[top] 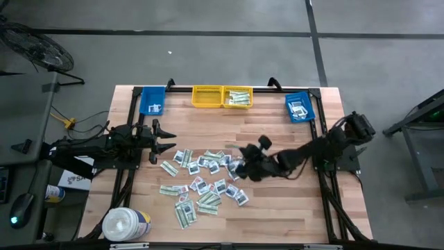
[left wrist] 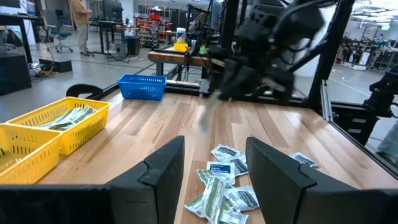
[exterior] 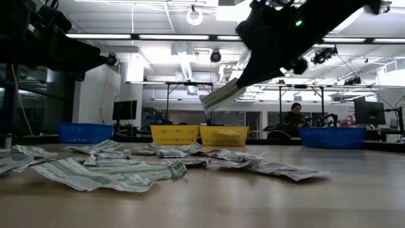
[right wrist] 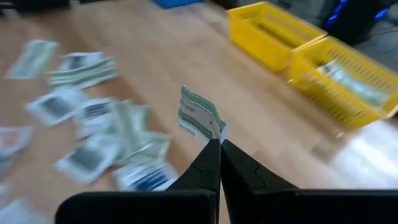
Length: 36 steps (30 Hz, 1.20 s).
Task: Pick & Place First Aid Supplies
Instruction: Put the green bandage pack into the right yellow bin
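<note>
Many first aid supplies (top: 205,182), pale green-white strips and small white squarish packets, lie flat in a loose pile on the middle of the wooden table. My right gripper (right wrist: 219,146) hovers above the pile's far right part, shut on one green-white strip packet (right wrist: 199,118). In the low view this packet (exterior: 220,95) shows well above the table. My left gripper (left wrist: 217,180) waits at the table's left side, level and open, with nothing between its fingers. My right gripper pinches one end of the strip packet (right wrist: 214,134) between the free ends of its two fingers. The fingers slant downward from the table's right side. The rest of the packet sticks out beyond the fingertips, lifted clear of the table and the pile.
Two yellow bins (top: 207,96) (top: 238,97) stand side by side at the far edge, one holding strips. Blue bins stand at the far left (top: 152,101) and far right (top: 299,107). A white round tub (top: 125,223) sits at the near left corner.
</note>
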Motion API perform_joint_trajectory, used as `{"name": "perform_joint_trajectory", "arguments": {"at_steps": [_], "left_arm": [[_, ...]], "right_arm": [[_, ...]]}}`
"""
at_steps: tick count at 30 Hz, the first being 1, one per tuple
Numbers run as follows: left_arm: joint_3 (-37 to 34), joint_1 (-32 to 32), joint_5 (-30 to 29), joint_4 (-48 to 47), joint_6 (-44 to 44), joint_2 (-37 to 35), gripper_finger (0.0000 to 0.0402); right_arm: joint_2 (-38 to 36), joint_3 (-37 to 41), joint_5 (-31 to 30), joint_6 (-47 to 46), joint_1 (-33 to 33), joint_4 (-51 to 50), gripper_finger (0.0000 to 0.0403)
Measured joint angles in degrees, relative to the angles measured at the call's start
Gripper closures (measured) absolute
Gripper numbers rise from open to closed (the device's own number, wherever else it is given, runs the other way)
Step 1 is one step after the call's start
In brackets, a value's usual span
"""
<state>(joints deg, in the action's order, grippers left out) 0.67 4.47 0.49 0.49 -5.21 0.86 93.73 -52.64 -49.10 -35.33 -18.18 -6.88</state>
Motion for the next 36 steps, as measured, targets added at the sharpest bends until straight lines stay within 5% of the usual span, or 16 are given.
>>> {"name": "perform_joint_trajectory", "arguments": {"at_steps": [11, 21, 36], "left_arm": [[0.0, 0.0, 0.0, 0.0, 0.0, 0.0, 0.0229], [0.0, 0.0, 0.0, 0.0, 0.0, 0.0, 0.0229], [0.0, 0.0, 0.0, 0.0, 0.0, 0.0, 0.0229]], "right_arm": [[0.0, 0.0, 1.8, 18.9, 18.0, 7.1, 0.0403], [0.0, 0.0, 5.4, 25.2, 32.6, 8.4, 0.0403], [1.1, 0.0, 27.0, 22.5, 47.7, 18.0, 0.0403]]}}
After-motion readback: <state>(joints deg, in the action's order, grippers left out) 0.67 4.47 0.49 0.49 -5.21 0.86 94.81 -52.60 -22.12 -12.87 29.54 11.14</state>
